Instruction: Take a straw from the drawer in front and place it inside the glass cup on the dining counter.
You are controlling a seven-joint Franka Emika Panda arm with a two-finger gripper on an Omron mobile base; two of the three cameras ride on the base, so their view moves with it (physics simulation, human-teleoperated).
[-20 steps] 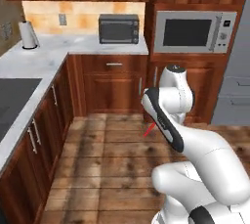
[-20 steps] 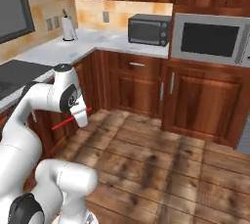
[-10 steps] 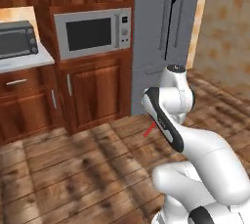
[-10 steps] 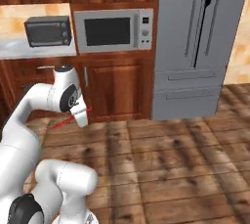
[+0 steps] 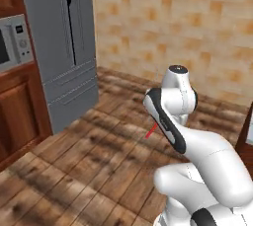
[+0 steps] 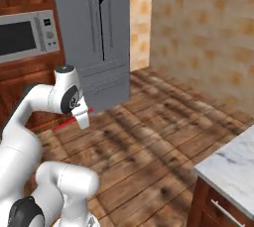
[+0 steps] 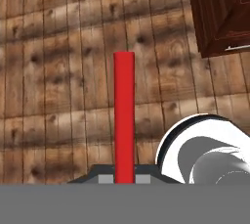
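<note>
My gripper (image 7: 125, 179) is shut on the straw (image 7: 124, 120), a thin red stick that points away from the hand over the wooden floor. From the right base view the straw (image 6: 63, 125) sticks out sideways from the gripper (image 6: 80, 117), which the arm keeps folded close to its body. A short red end of the straw (image 5: 151, 131) peeks out from behind the forearm in the left base view. A corner of the dining counter (image 6: 229, 164), white veined marble on a wood base, lies at the lower right. The glass cup is out of view.
A grey fridge (image 6: 94, 37) and a microwave (image 6: 22, 35) in wood cabinets stand to the left, with a tan tiled wall (image 5: 188, 27) ahead. Wood plank floor (image 6: 158, 122) lies open between them. A dark wood cabinet corner (image 7: 222, 10) with a silver handle sits near the hand.
The whole picture has swung: the microwave and fridge slid left, and the tiled wall and the marble counter corner came in. The arm keeps its folded pose with the straw.
</note>
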